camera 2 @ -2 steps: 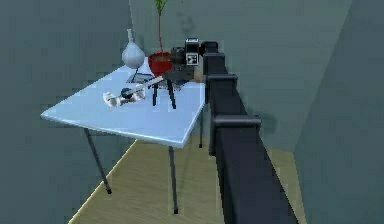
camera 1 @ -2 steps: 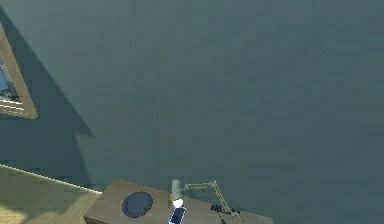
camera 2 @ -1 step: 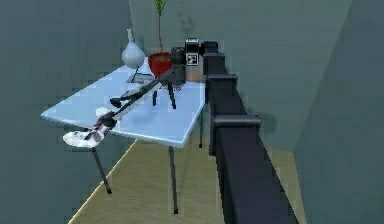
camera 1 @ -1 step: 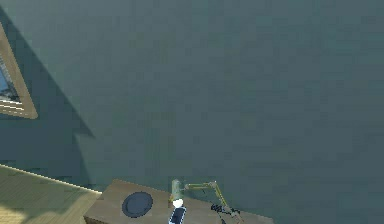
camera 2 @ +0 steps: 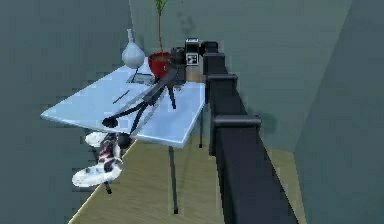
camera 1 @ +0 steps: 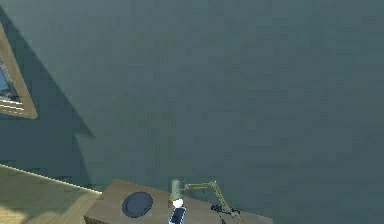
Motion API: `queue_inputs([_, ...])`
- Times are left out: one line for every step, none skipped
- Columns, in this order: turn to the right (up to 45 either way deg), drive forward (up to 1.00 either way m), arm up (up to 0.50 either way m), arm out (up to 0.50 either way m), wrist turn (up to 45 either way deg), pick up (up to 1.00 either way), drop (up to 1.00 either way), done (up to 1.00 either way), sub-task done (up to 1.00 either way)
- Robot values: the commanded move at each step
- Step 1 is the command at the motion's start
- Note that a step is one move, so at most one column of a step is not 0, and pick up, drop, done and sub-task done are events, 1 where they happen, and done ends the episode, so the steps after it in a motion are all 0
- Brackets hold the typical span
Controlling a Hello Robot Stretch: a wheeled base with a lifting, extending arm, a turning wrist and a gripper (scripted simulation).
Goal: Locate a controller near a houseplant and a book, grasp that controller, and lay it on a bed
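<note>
A light blue table (camera 2: pixel 90 105) stands against the teal wall in the arm side view. At its back are a houseplant in a red pot (camera 2: pixel 160 62) and a white round-bellied vase (camera 2: pixel 131 50). A thin dark stick-like thing (camera 2: pixel 121 97) lies on the tabletop. The dark arm (camera 2: pixel 235 140) rises from the bottom edge to its white marked squares (camera 2: pixel 192 52). The gripper (camera 2: pixel 115 122) reaches left and down across the table toward its front edge. I cannot tell whether it holds anything. No shape here reads clearly as a controller or a book.
White, red and dark shapes (camera 2: pixel 100 160) sit low under the table's front edge. In the forward view a wooden cabinet top (camera 1: pixel 110 200) carries a dark round disc (camera 1: pixel 138 204), a small flat device (camera 1: pixel 178 214) and a green desk lamp (camera 1: pixel 205 190). A framed picture (camera 1: pixel 12 85) hangs at the left.
</note>
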Motion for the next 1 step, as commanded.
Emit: queue_inputs([0.0, 0.0, 0.0, -0.42, 0.0, 0.0, 0.0, 0.0, 0.0])
